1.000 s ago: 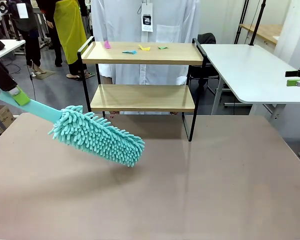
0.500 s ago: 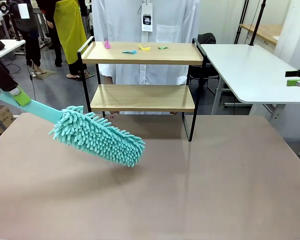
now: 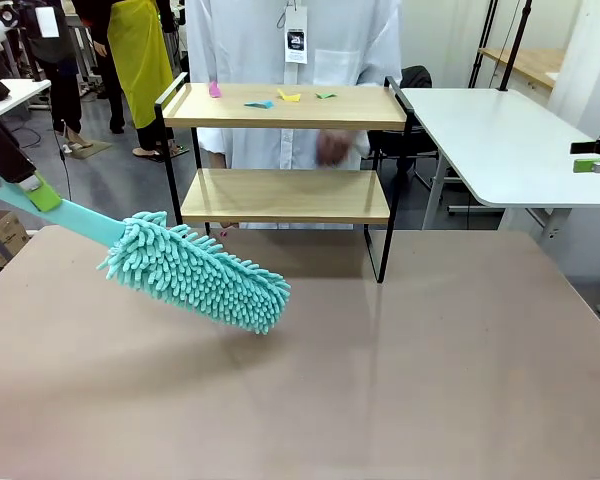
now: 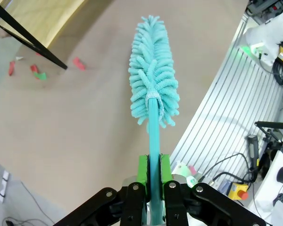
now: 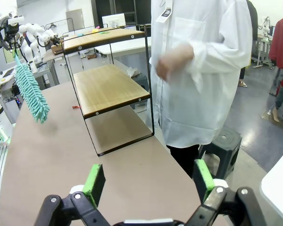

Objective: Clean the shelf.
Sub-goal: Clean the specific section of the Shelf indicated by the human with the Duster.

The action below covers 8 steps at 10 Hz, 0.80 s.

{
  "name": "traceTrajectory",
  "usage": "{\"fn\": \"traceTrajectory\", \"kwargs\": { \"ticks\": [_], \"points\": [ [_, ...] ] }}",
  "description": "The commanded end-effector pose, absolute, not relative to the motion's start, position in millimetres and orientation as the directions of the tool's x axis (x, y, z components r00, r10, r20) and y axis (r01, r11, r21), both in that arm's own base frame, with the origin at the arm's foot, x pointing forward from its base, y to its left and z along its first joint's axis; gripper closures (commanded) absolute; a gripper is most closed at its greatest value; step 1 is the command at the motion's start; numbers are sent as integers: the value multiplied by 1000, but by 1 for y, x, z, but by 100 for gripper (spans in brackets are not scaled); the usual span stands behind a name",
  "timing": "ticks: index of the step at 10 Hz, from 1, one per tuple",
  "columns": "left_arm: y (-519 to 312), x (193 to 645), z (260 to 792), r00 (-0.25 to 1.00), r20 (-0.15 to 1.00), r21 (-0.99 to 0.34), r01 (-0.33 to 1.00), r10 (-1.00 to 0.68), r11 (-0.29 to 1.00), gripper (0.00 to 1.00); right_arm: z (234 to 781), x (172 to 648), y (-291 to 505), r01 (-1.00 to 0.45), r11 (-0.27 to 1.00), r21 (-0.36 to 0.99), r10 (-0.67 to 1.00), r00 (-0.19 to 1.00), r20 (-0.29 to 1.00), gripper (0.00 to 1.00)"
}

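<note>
The left gripper (image 4: 153,172) has its green pads (image 4: 142,169) clamped on the flat teal handle of a fluffy duster (image 4: 153,89), whose head tilts over the brown table (image 3: 400,380), near the shelf's left legs. The right gripper (image 5: 149,181) holds its fingers wide apart, gripping nothing. The shelf (image 3: 285,195) stands at the table's far edge: two light wood boards in a thin black frame with raised side rails. Small coloured scraps (image 3: 260,103) lie on the top board, too small to identify. A person's hand (image 3: 332,147) behind the shelf is blurred, and the picture's edge cuts off the left arm.
</note>
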<state>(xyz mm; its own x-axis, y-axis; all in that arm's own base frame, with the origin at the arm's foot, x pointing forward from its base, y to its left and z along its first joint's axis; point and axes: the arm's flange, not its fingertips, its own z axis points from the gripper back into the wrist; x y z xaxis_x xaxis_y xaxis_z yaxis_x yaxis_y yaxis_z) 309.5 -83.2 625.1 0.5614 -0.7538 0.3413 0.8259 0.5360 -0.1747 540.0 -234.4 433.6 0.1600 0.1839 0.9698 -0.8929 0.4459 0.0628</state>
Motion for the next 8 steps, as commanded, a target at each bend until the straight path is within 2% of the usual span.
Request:
{"fn": "traceTrajectory", "kwargs": {
  "ticks": [1,8],
  "points": [
    [-82,310,627,559,354,-178,827,-750,533,87,437,539,-233,-893,446,58,186,156,970,0],
    [-82,310,627,559,354,-178,827,-750,533,87,437,539,-233,-893,446,58,186,156,970,0]
  ]
}}
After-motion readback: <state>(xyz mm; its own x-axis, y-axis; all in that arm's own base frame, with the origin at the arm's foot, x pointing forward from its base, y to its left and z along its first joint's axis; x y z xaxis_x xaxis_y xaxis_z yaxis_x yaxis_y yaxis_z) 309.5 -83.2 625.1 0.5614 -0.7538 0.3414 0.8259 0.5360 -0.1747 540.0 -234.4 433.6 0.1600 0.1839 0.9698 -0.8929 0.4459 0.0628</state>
